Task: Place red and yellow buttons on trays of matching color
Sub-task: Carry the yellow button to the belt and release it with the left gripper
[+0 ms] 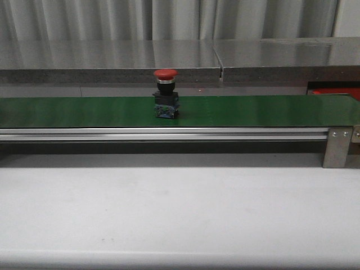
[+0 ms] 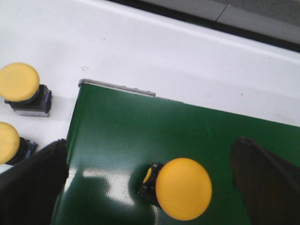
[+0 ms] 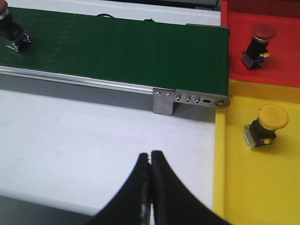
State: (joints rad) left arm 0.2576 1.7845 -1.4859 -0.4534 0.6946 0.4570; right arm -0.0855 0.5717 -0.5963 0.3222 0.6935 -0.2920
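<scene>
The right gripper (image 3: 151,161) hangs with its two black fingers (image 3: 164,187) pressed tip to tip, clenched on nothing, above the bare white table (image 3: 84,136) just short of the conveyor's end. Beyond the tips runs the green belt (image 3: 117,47), its silver rail ending in a bolted metal bracket (image 3: 190,99). Beside the belt's end sit two trays edge to edge: the yellow tray (image 3: 234,187), holding one yellow button (image 3: 265,125) standing upright, and beyond it the red tray (image 3: 281,65), holding one red button (image 3: 258,44) likewise upright. At the far corner of that wrist view, another red button (image 3: 9,28) stands on the belt.

The left gripper (image 2: 150,180) hovers with its dark fingers (image 2: 33,183) spread wide, released, straddling a yellow button on the belt (image 2: 180,187); the button lies between the two fingers, touching neither as far as the view shows. Off the belt's end, on the white surface, two more yellow buttons (image 2: 23,89) wait side by side, the second (image 2: 9,143) partly cut off at the frame's edge.

From the front camera, the red button on the belt (image 1: 166,93) stands upright on its dark base, alone at mid-belt, with a sliver of the red tray (image 1: 336,91) showing at the right end. Neither arm appears in that view.
</scene>
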